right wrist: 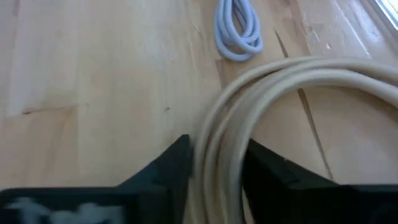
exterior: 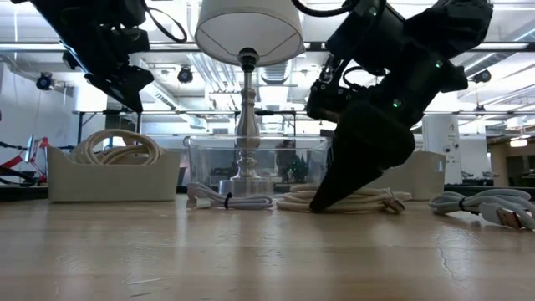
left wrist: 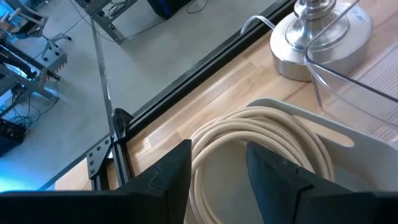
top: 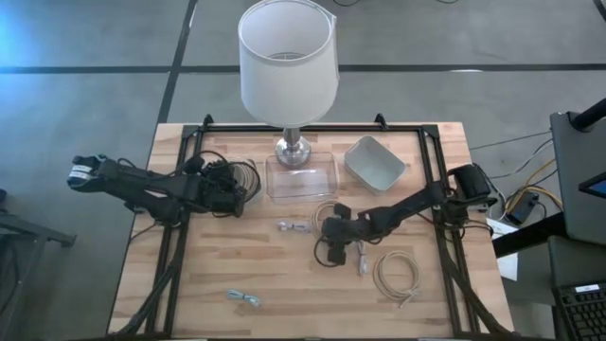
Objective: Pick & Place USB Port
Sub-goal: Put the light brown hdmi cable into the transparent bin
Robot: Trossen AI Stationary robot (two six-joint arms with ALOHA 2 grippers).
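A cream cable coil (top: 328,210) lies on the wooden table right of centre. My right gripper (top: 331,248) stands with its fingertips down at the coil's near edge (exterior: 322,201) and is shut on its strands (right wrist: 217,168). Another cream coil (left wrist: 261,124) rests in a white tray (exterior: 113,177) at the far left. My left gripper (top: 235,194) hangs open a little above that coil (exterior: 134,100). Its fingers stand to either side of the strands in the left wrist view (left wrist: 217,180) without touching them. My right gripper pinches several strands at the near edge of the cream coil (right wrist: 224,140) between its two fingers. The fingers come slanting down from the right and lie across the strands. The coil lies flat on the table (exterior: 359,199).
A lamp (top: 294,147) stands at the far middle with a clear box (top: 303,178) in front of it and a white bin (top: 375,161) to its right. A small white cable bundle (top: 294,226), another cream coil (top: 396,275) and a pale blue cable (top: 244,297) lie loose on the table.
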